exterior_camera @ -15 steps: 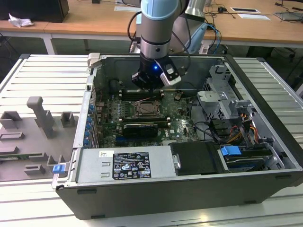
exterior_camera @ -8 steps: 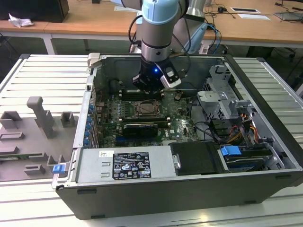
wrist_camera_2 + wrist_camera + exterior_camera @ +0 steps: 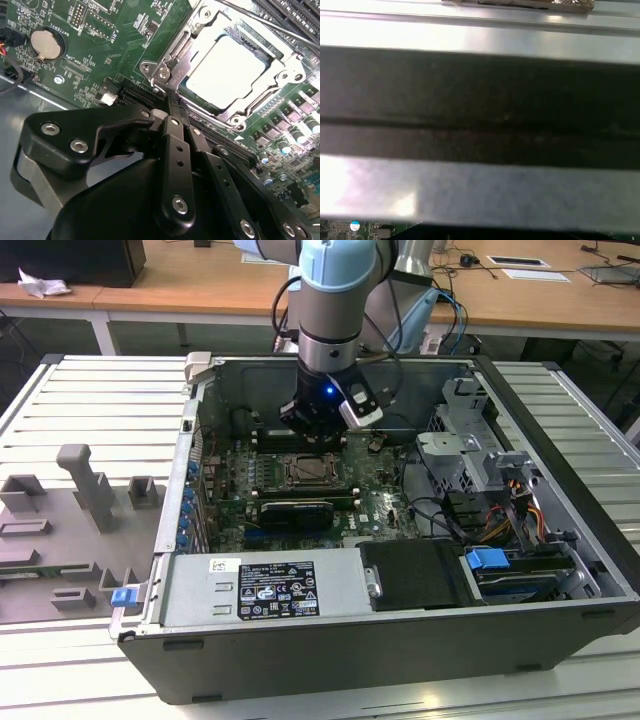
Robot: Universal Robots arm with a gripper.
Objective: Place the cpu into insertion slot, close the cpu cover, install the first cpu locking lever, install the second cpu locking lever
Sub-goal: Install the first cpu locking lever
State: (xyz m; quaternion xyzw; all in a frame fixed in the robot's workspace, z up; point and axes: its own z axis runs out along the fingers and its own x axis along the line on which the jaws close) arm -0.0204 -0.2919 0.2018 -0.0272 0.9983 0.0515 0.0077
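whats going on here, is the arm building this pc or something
Yes: a robot arm reaches into an open computer case and works at the motherboard's insertion slot. In the second wrist view the cpu already sits in the slot and the cpu cover lies closed over it. The gripper, fingers together, is at the cover's corner, with nothing visibly held.

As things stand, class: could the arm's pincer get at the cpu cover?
Probably yes. The pincer sits right at a corner of the cpu cover, which lies closed over the cpu, and the case is open from above, with nothing between them.
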